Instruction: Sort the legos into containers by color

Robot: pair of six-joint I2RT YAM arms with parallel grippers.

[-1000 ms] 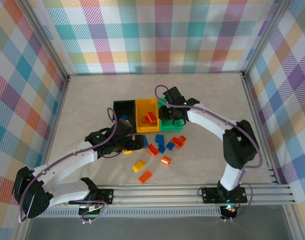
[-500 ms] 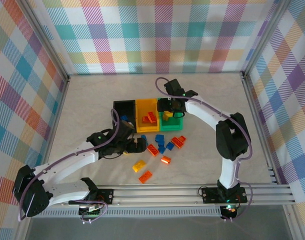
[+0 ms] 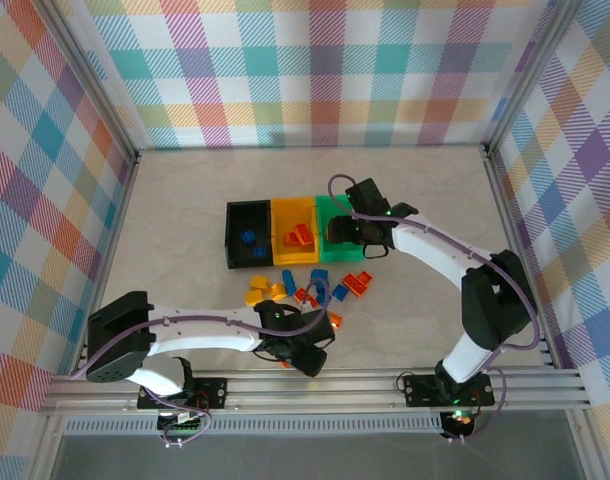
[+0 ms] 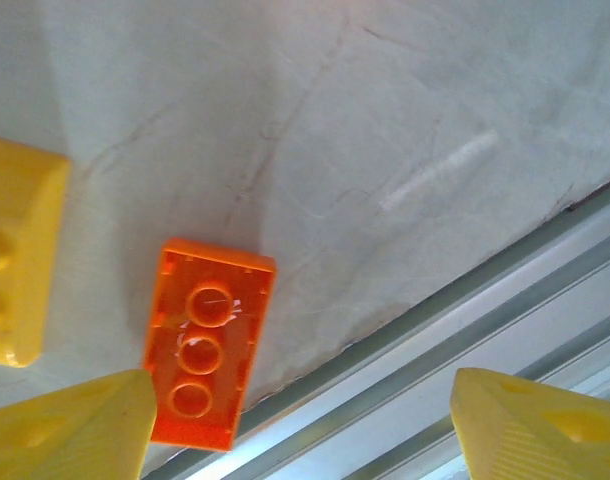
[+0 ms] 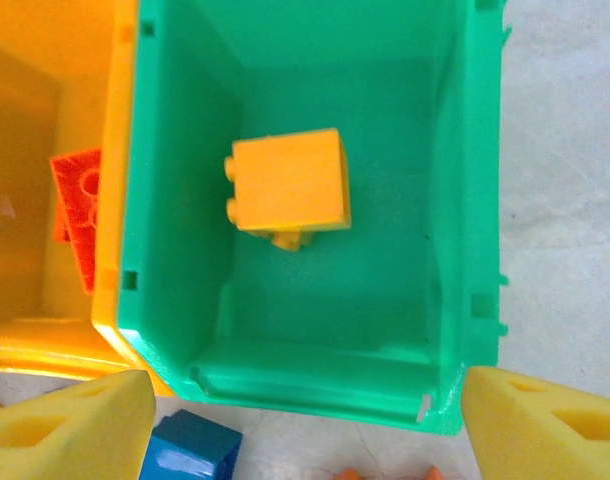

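**Right end effector** (image 5: 310,432)
- State: fingers spread wide with nothing between them, poised over the green bin (image 5: 395,100).
- Change: half a second ago a yellow piece showed at its tip above this bin. Now a yellow brick (image 5: 290,183) lies loose on the bin floor near the middle, clear of every wall. This reads as a delivery just made.
- Adjoining: the yellow-orange bin (image 5: 25,130) is joined wall to wall with the green one and holds a red-orange brick (image 5: 75,205). A blue brick (image 5: 190,448) sits on the counter just outside the green bin's near wall.

**Left end effector** (image 4: 305,425)
- State: fingers apart, empty.
- Change: the arm has left the cluster beside the bins and swung low to the near edge of the counter (image 4: 335,150), beside the rail (image 4: 465,350).
- Beneath it: an orange brick (image 4: 207,355), hollow side up, lies just beside one fingertip rather than centred between the two. A second yellow brick (image 4: 15,260) lies a little apart from it.
- Judgement: this is the likely next pick, but the approach is not yet squared.

**Holdings**
- Black bin (image 3: 233,235): blue pieces inside.
- Loose legos (image 3: 320,285): blue and orange-red pieces mixed in front of the bins.
- Judgement: the scheme appears to be blue to black, orange-red to yellow-orange and yellow to green. One more yellow is filed, and a good share is still unsorted.
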